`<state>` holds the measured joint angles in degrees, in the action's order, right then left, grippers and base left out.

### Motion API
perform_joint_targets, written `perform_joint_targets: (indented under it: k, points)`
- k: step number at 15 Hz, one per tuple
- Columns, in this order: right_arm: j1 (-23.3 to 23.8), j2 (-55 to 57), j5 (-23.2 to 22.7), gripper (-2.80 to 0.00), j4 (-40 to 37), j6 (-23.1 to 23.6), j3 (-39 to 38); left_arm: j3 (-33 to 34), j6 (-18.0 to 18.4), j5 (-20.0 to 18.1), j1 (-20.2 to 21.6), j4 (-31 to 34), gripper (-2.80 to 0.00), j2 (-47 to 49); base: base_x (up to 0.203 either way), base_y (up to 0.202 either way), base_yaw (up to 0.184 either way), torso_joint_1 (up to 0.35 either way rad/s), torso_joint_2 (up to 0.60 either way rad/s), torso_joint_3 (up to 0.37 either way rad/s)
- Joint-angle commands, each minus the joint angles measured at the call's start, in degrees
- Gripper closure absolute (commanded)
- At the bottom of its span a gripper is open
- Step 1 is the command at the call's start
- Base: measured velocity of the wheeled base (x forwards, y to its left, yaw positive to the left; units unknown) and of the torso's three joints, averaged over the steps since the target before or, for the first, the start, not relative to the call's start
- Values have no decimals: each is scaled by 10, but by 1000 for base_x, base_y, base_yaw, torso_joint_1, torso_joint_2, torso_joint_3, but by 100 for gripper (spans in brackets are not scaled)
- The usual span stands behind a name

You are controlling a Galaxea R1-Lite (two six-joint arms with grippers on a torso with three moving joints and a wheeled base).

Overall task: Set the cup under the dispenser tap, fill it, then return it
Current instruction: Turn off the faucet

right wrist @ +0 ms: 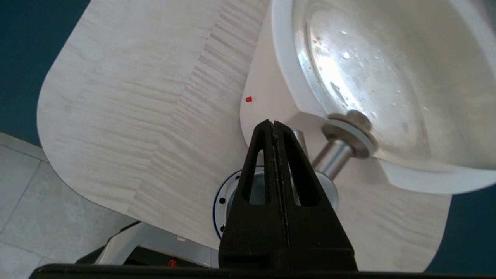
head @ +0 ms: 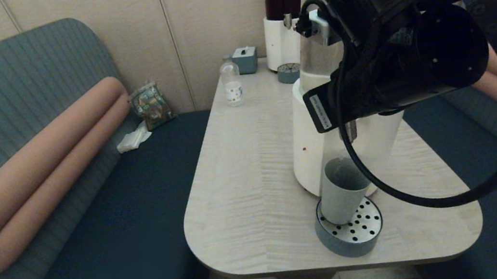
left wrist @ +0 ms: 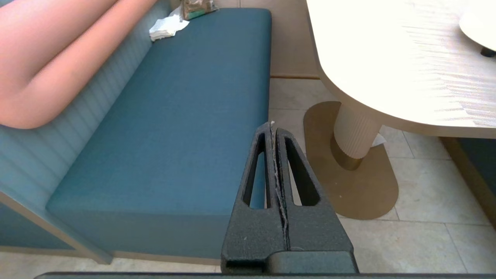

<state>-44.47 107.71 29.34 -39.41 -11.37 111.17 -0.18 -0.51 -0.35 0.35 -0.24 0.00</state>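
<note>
The grey-blue cup (head: 343, 188) stands upright on a round perforated drip tray (head: 357, 236) at the foot of the large white-based dispenser (head: 309, 150). My right arm (head: 390, 41) hangs over it and hides part of the tap in the head view. In the right wrist view the brushed-metal tap (right wrist: 335, 157) juts from the dispenser, and the cup (right wrist: 256, 190) shows below it through the finger slots. My right gripper (right wrist: 274, 123) is shut and empty, its tips close beside the tap against the white base. My left gripper (left wrist: 273, 126) is shut, parked low beside the table.
At the table's far end stand a small clear bottle (head: 231, 83), a tissue box (head: 245, 59) and a dark-liquid dispenser (head: 283, 22) with its own tray (head: 289, 73). A blue bench (head: 116, 202) runs along the left. The table's front edge (head: 343, 262) is just past the drip tray.
</note>
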Motion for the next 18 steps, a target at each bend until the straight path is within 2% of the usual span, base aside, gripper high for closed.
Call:
perform_joint_targets:
  k: [1,5,18]
  points:
    - [0,9,2,0,-1,-1,1,0,0,0,0,0,0,1,0,0,0,0,0,0]
    - [2,9,3,0,3,6,0,0,0,0,0,0,0,1,0,0,0,0,0,0]
    - [7,7,69,0,2,20,0,1,1,1,0,0,0,1,0,0,0,0,0,0]
